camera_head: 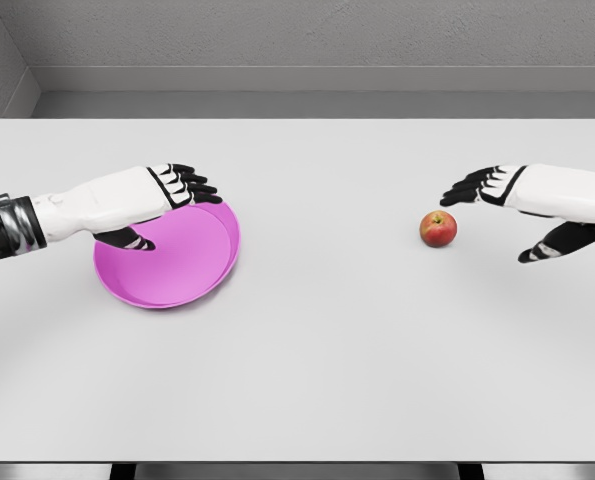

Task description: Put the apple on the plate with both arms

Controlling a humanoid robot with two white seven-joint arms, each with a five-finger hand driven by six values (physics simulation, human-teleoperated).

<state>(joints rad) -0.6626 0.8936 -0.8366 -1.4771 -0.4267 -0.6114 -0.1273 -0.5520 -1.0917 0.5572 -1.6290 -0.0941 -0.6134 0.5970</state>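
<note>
**Inspector A:** Apple (438, 229) was found resting on the white desk (327, 380), at about three o'clock of the desk's centre, upright with its stem showing and untouched. The plate (182, 270), magenta, sat well apart from it at about nine o'clock.

**Inspector B:** And the hands?

**Inspector A:** The right hand (507, 205) hovered just beside the apple, at its two o'clock. Its fingers (467, 188) were spread and relaxed, holding nothing, with the thumb hanging low at the apple's four o'clock. The left hand (167, 195) lay over the plate's far rim, fingers likewise loose; whether they touched the rim could not be told.

**Inspector B:** Risks noted from this position?

**Inspector A:** In my judgement, three. First, the apple was round and free on a smooth surface; a fingertip brushing it before the grasp closed could send it rolling toward nine o'clock or off the near edge. Second, a shallow pinch across the top rather than around the widest part could let it slip out during the carry across the gap. Third, the left hand occupied the plate's twelve o'clock side; if it pressed or dragged the rim, the plate could tip or slide, and it could obstruct the incoming hand at placement.
</note>
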